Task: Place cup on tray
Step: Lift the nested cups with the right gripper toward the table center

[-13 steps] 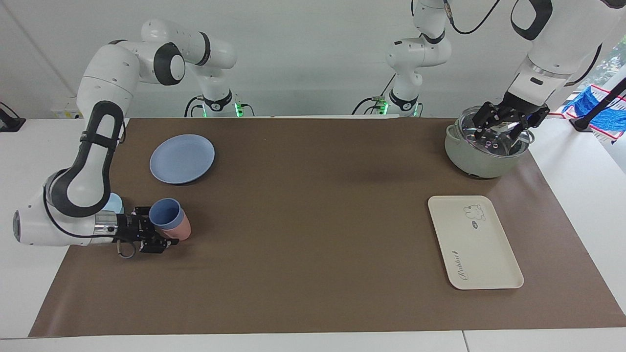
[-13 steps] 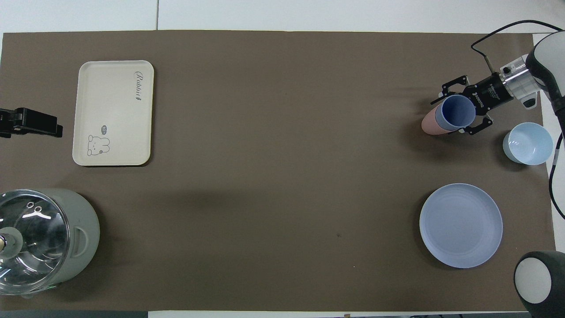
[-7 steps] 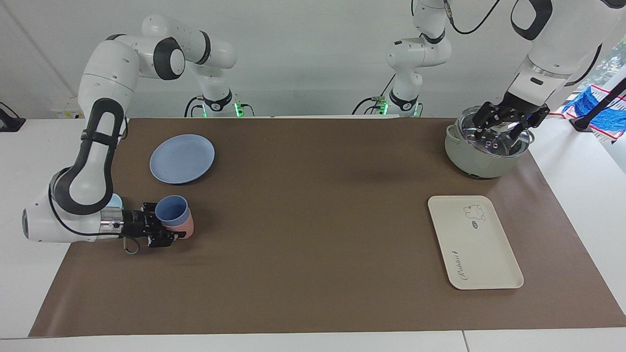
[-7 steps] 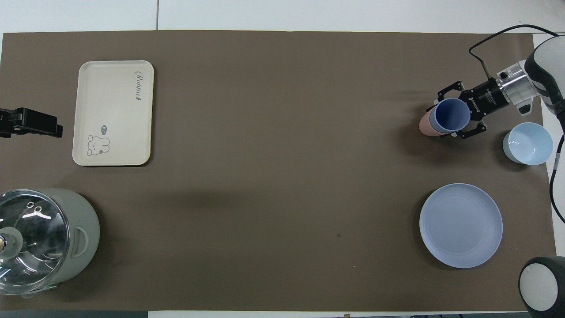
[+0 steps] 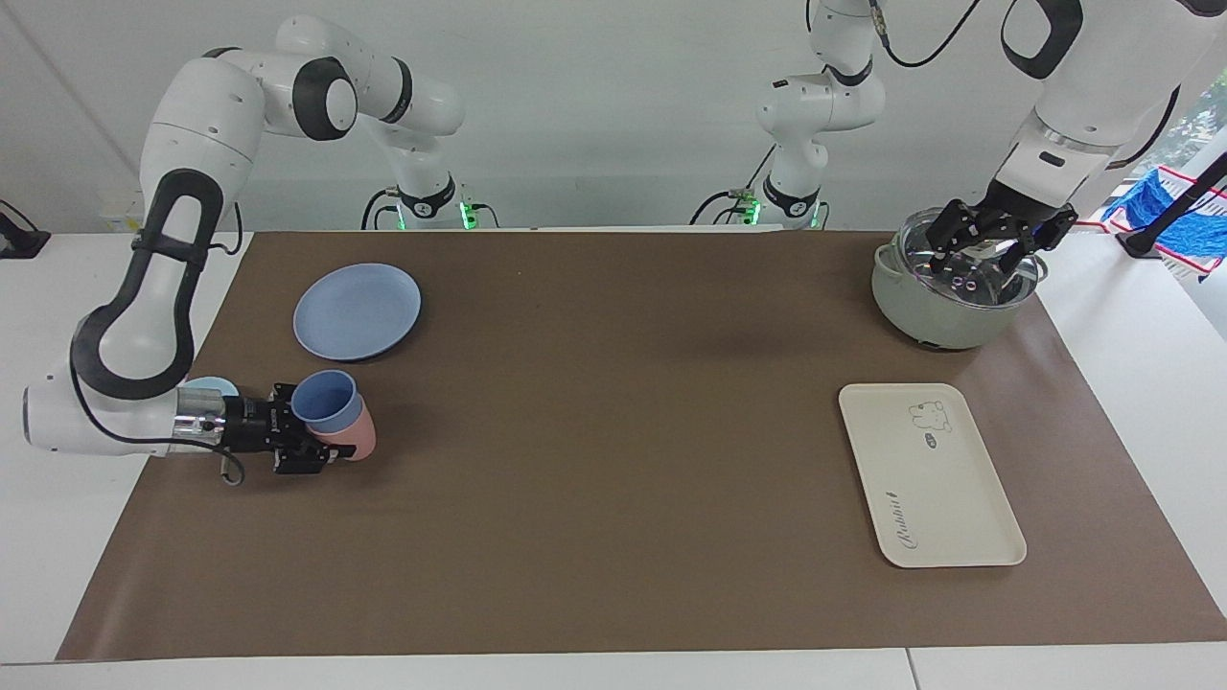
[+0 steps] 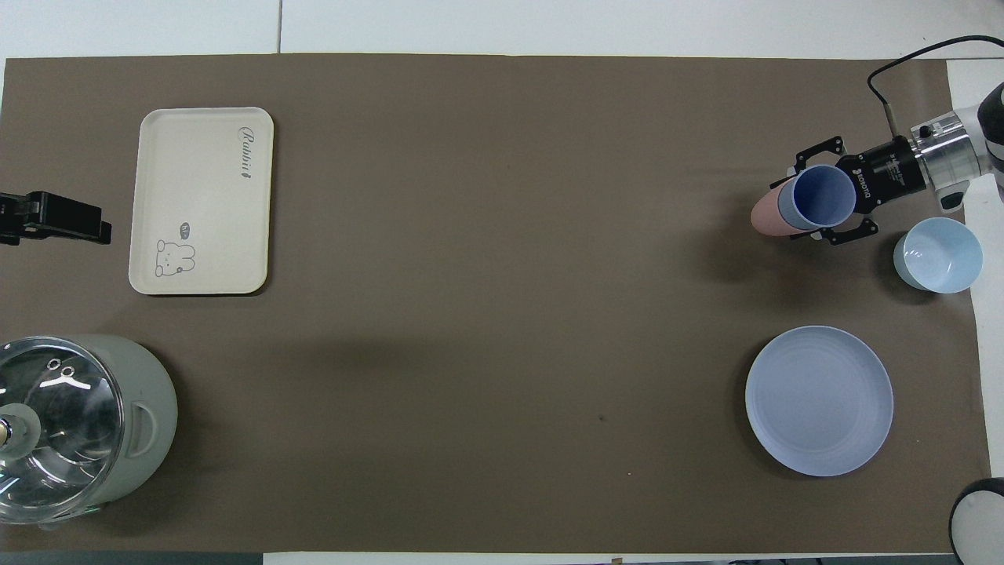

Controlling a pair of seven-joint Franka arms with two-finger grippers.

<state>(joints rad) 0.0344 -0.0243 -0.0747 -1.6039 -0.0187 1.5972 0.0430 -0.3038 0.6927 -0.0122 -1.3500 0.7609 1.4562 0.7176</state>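
Cup (image 5: 325, 401) location first: you have it at the right arm's end of the worktop (image 5: 613, 460), nested in or leaning against a pink tumbler (image 5: 349, 438), with a light-blue bowl (image 6: 937, 255) just beside and a round blue plate (image 5: 357, 311) nearer to the robots. Your right gripper (image 5: 309, 436) slants down and has begun to lift, its fingers closed on either side of the blue cup's wall. The cup sits tilted, its long axis leaning and its open mouth turned up and toward the arm's wrist, base buried at the pink one.

Judgement on handling: thin matte plastic, light, stiff enough for a firm pinch, not fragile, though the taper may let it slip. Take it across the wall below the rim, and watch that the pink tumbler does not lift with it.

Tray (image 5: 929, 473) lies well apart at the left arm's end, long axis running toward and away from the robots, nothing on it. Your left gripper (image 5: 992, 244) waits high up near the tray, fingers spread.
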